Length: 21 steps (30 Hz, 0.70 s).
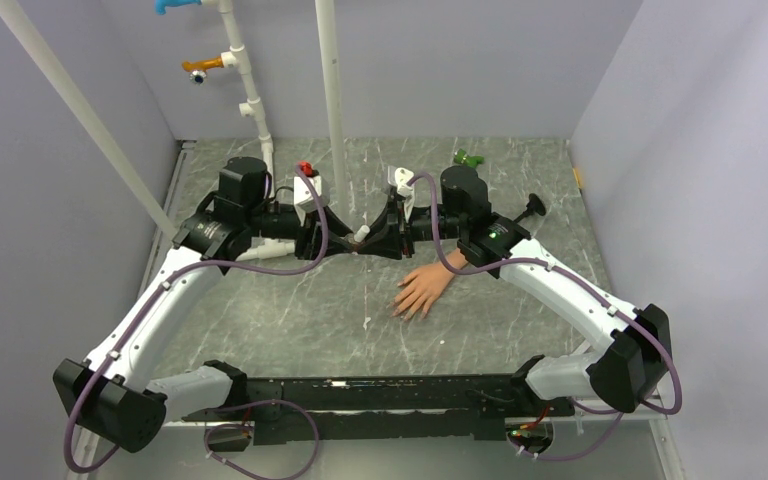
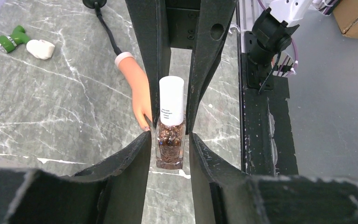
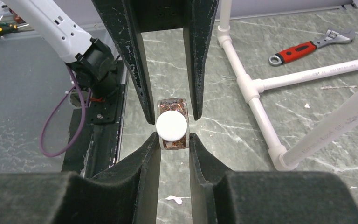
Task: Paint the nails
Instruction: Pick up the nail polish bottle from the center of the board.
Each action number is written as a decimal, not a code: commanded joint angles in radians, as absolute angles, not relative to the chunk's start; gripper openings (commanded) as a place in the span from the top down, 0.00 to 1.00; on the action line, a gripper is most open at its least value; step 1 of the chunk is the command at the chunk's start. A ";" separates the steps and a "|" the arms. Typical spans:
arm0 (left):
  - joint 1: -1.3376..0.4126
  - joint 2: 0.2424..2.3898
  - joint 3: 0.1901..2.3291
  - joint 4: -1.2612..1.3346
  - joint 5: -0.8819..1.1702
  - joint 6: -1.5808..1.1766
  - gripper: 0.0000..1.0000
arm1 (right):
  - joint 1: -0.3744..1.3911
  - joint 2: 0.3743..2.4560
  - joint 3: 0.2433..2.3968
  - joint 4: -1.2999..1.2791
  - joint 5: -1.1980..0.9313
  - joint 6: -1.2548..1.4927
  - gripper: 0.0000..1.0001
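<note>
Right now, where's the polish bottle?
In the top view, the bottle is at the table's far middle, between the left pincer and right pincer meeting tip to tip; the mannequin hand lies just right and nearer.

bottle [image 2: 170,144]: clear glossy glass; cap [image 3: 171,125]: matt white plastic; table [image 2: 51,93]: smooth, marbled; mannequin hand [image 1: 426,288]: perhaps rubber

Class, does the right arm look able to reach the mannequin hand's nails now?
Probably yes: the mannequin hand lies nearby on the table, unobstructed, but the right fingers are shut on the polish bottle.
</note>
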<state>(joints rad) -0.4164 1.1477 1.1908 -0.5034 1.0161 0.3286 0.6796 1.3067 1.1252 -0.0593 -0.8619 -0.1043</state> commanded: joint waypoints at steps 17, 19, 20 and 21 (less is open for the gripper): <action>-0.428 1.155 1.221 -0.490 1.028 0.339 0.99 | 0.682 1.262 1.139 -0.006 -0.868 -0.098 1.00; -0.427 1.150 1.217 -0.482 1.024 0.335 1.00 | 0.682 1.260 1.136 -0.005 -0.864 -0.095 1.00; -0.428 1.147 1.212 -0.476 1.020 0.332 1.00 | 0.682 1.259 1.137 -0.005 -0.861 -0.095 1.00; -0.428 1.143 1.210 -0.471 1.014 0.330 1.00 | 0.683 1.256 1.135 -0.005 -0.853 -0.093 0.95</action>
<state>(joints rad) -0.4229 1.1576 1.1915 -0.5095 1.0088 0.3298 0.6777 1.3018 1.1252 -0.0593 -0.8566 -0.1028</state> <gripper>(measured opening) 0.293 0.265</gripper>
